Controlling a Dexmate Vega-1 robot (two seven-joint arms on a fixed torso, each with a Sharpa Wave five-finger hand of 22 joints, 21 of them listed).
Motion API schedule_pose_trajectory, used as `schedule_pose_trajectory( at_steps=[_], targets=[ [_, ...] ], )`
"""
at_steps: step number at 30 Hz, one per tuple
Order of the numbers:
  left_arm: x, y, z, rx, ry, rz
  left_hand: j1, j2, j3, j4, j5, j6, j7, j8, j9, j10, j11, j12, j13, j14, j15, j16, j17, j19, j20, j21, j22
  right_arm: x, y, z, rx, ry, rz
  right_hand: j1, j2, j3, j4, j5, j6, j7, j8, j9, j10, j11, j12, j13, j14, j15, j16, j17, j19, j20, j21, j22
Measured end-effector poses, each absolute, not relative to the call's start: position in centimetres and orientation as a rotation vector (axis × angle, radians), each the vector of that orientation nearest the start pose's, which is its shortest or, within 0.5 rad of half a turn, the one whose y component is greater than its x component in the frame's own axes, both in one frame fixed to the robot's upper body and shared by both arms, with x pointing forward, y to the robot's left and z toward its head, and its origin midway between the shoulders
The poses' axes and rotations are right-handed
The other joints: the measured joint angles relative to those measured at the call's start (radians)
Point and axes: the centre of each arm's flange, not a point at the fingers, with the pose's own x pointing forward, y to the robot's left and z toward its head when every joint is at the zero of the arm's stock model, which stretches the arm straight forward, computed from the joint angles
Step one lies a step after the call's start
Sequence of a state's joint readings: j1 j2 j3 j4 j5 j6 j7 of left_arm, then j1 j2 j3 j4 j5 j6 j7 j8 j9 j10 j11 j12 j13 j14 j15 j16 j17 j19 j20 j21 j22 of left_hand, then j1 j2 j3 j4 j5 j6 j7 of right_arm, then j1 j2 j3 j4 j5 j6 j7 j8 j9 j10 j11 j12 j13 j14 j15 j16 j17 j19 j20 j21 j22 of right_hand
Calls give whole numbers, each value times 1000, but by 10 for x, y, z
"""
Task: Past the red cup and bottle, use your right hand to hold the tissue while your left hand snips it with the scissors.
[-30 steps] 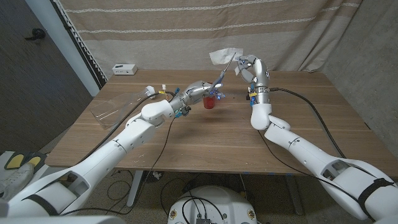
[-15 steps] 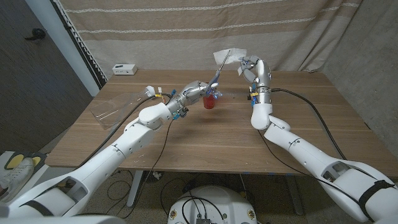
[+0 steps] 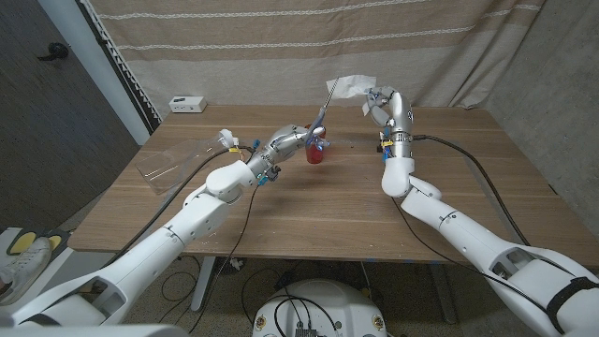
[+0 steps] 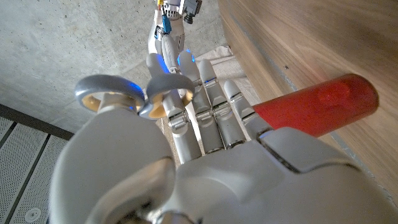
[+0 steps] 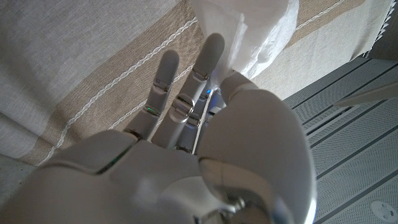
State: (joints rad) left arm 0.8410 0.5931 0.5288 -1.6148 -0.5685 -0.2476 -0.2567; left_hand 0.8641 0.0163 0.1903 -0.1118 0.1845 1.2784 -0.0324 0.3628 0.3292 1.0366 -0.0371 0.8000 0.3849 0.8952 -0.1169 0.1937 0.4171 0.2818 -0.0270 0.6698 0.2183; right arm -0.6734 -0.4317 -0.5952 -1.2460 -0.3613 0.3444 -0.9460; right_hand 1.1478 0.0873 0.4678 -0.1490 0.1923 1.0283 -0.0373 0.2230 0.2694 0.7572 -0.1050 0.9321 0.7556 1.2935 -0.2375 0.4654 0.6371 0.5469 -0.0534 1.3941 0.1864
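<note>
- Tissue [image 3: 354,86] hung in the air above the far side of the table [image 3: 421,206], past the red cup [image 3: 315,153]; it looked feather-light, limp and easily torn, so it would sag or fold away from a blade unless kept taut.
- Right hand [image 3: 384,105] held it up by one end, pinched between thumb and fingers [image 5: 208,53], with the rest trailing free toward the left; a hold near the edge seemed best, leaving the loose span for the cut.
- Scissors [image 3: 325,105] were gripped by the left hand [image 3: 298,139], fingers through the grey loops [image 4: 134,99], blades slanting up with the tip at the tissue's free edge; whether the blades were parted could not be told.
- Red cup stood on the table just beneath the left hand.
</note>
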Motion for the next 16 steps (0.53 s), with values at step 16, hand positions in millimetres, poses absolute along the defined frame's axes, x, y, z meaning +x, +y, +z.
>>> schedule_pose_trajectory(
  at_steps=[16],
  targets=[
    [573,164,-6,216,-693,-669,0,0,0,0,0,-3,-3,0,-5,-4,-4,-1,-2,-2,5,0,-5,0,0,0,-5,608,-217,34,-558,-1156,-491,0,0,1,-2,-3,0,0,0,0,0,0,0,-1,0,0,0,0,5,5,4,2]
  ],
)
